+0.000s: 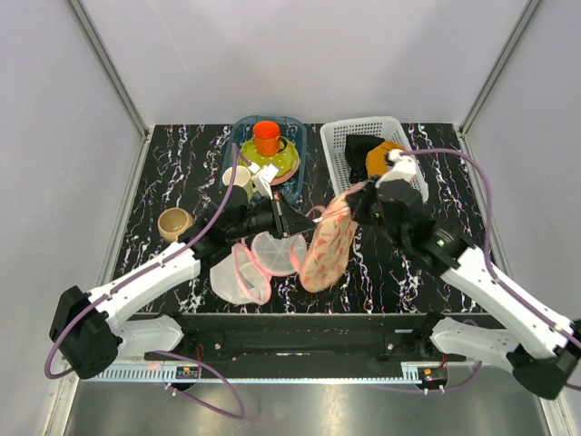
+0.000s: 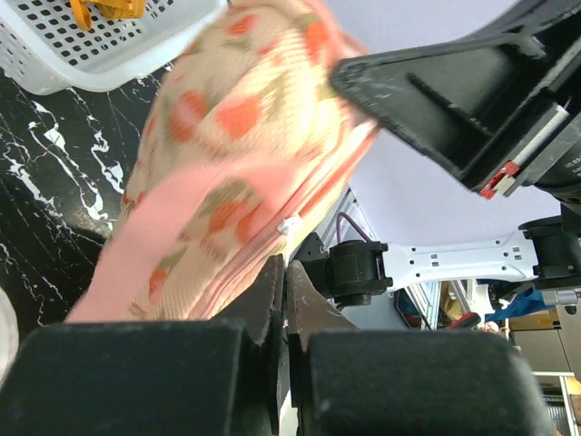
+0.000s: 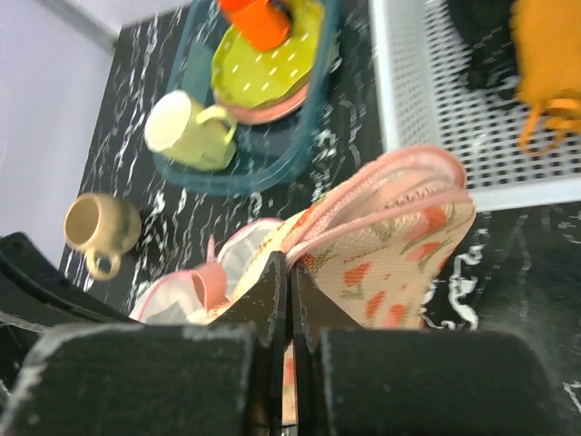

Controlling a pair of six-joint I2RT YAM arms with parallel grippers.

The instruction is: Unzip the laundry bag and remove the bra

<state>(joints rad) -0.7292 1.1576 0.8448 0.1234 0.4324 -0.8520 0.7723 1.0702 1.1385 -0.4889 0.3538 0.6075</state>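
Observation:
The laundry bag point(image 1: 329, 243), peach with a red-green print and a pink zip edge, hangs lifted over the table's middle. Two white mesh domes point(image 1: 272, 254) lie spread on the table to the left. My right gripper point(image 1: 359, 202) is shut on the bag's upper pink edge; printed fabric point(image 3: 399, 263) runs between its jaws point(image 3: 290, 268). My left gripper point(image 1: 304, 222) is shut at the bag's left zip edge. In the left wrist view its tips point(image 2: 284, 268) meet just under a small white zip pull point(image 2: 289, 223). The bra is hidden.
A blue tray point(image 1: 295, 173) at the back holds an orange cup point(image 1: 266, 136), a yellow-green plate and a cream mug. A beige cup point(image 1: 173, 222) stands at the left. A white basket point(image 1: 338, 150) at the back right holds a black garment and a mustard-yellow garment point(image 1: 379, 156).

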